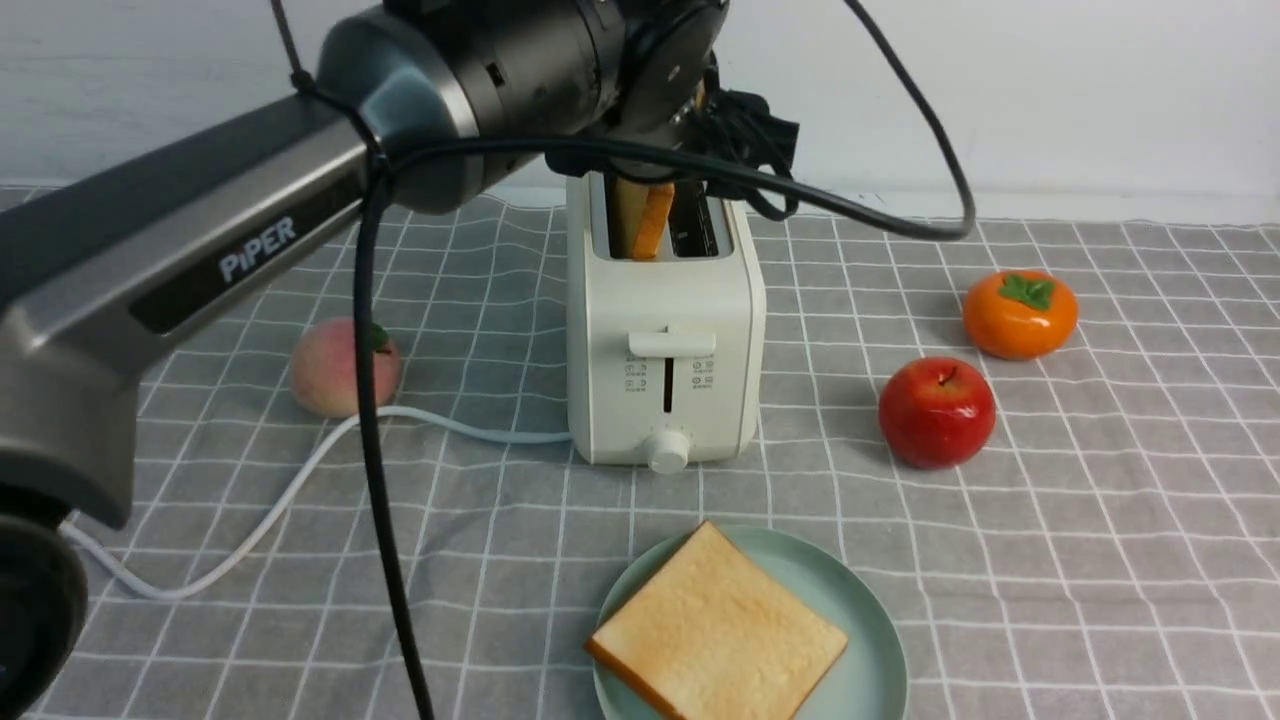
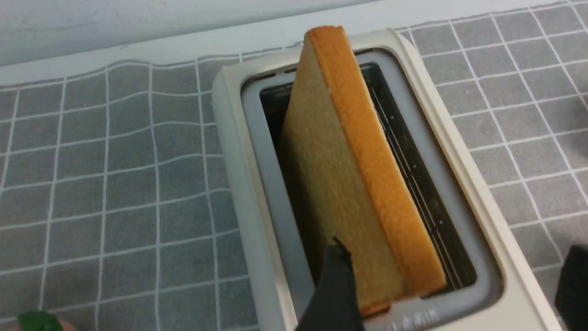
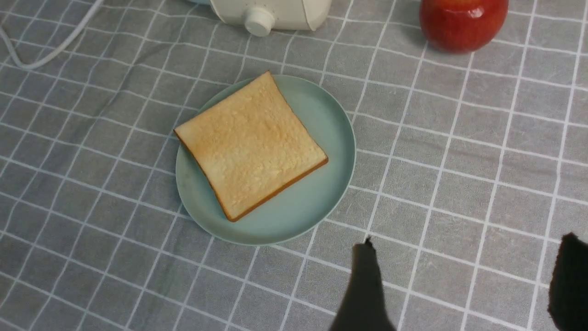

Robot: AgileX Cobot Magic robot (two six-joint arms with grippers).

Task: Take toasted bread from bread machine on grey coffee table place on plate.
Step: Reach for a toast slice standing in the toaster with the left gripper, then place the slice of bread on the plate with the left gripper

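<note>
One slice of toasted bread [image 1: 715,625] lies flat on the plate [image 1: 870,620], which sits on the grey coffee table [image 1: 1100,520] in front of the bread machine [image 1: 665,340]. A second slice [image 2: 349,151] stands upright in one slot of the bread machine [image 2: 234,151], tilted, with its top sticking out. My left gripper [image 2: 455,257] hovers open just above that slot. One finger is beside the slice's pale face and the other is out past the machine's side. My right gripper [image 3: 467,243] is open over bare cloth near the plate [image 3: 317,193] and holds nothing.
A red apple [image 1: 937,412] and an orange persimmon [image 1: 1020,313] lie to the right of the bread machine. A peach [image 1: 335,368] lies to its left. The white cord [image 1: 300,480] runs across the cloth on the left. My left arm [image 1: 500,60] and its black cable cross the upper left.
</note>
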